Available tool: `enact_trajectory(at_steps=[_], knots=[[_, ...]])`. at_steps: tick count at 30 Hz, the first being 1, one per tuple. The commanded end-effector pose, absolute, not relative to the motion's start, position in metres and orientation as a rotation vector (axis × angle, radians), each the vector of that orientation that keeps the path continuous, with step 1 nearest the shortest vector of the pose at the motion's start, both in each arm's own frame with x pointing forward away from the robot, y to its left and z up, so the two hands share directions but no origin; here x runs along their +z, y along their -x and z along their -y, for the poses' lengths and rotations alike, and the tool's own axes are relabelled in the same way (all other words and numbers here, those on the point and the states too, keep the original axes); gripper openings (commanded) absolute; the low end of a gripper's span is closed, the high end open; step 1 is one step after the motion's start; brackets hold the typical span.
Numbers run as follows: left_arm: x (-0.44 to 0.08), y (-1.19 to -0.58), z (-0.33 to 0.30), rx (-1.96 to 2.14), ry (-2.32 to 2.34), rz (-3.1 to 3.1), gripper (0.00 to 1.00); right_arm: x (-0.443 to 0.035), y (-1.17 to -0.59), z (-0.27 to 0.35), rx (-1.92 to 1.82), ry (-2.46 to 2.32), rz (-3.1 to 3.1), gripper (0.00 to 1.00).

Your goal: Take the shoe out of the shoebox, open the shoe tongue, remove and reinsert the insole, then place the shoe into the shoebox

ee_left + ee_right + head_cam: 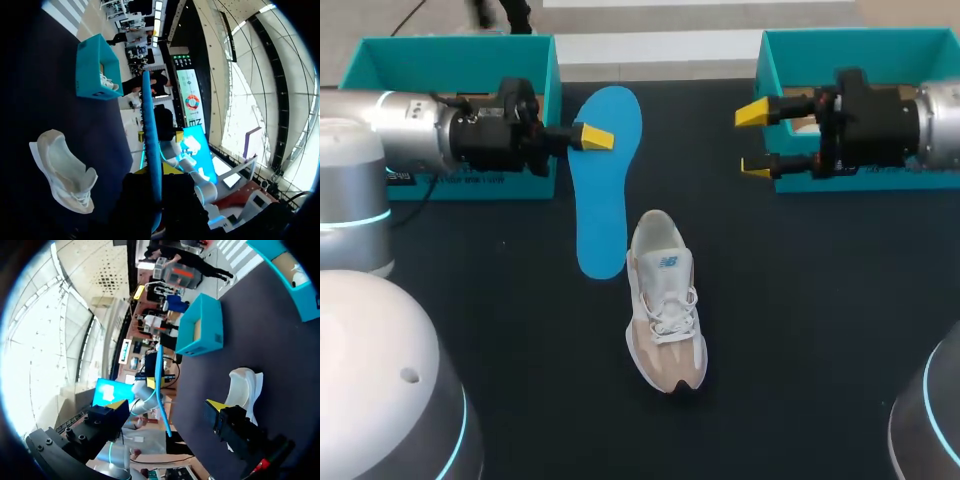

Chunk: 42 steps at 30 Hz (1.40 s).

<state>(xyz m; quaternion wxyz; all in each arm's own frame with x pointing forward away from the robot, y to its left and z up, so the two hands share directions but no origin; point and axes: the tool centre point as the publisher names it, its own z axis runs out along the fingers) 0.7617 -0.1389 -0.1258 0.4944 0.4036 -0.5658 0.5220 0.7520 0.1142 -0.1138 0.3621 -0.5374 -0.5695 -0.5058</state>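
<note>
Insole (603,215): blue, thin, out of the shoe (665,305), and held by your left gripper (592,137) near its broader end. The left wrist view shows it edge-on between the fingers, which are clamped on it from both sides. Its narrower end sticks out free, well above the shoe. It is not touching the shoe.

Shoe: pale sneaker, upright on its sole on the dark tabletop (820,300), between the two arms. The toe points toward the robot and the heel opening faces away. Laces lie across the front. Both the left shoebox (535,60) and the right shoebox (840,38) stand well apart from it.

Right gripper (754,140): wide open, holding nothing, hovering at the near corner of the right shoebox.

Handling assessment: you should expect the insole to be light but fairly stiff. It will likely stay nearly straight past the clamp, so feed the free end into the opening first. The shoe looks light, with a soft upper that will collapse under pinching. The heel collar or the sole edge should be firmer. You would do best to steady it there with the right gripper, since an unbraced shoe will probably slide on the tabletop.
</note>
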Motion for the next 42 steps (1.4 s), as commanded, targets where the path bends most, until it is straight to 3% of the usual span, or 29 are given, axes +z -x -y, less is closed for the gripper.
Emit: enact_trajectory(at_steps=[1,10,25,33,42], knots=[[-0.126,-0.761,0.139,1.266,-0.98,1.372,0.0,-0.097,-0.742,-0.138,-1.207,1.579,1.601,1.0],[-0.126,-0.761,0.139,1.266,-0.98,1.372,0.0,-0.089,-0.734,-0.17,-1.054,1.912,1.734,1.0],[-0.126,-0.761,0.139,1.266,-0.98,1.372,0.0,-0.089,-0.734,-0.17,-1.054,1.912,1.734,1.0],[-0.126,-0.761,0.139,1.266,-0.98,1.372,0.0,-0.076,-0.745,-0.202,-0.63,2.052,2.014,1.0],[-0.126,-0.761,0.139,1.266,-0.98,1.372,0.0,-0.061,-0.747,-0.228,-0.419,2.208,2.118,1.0]])
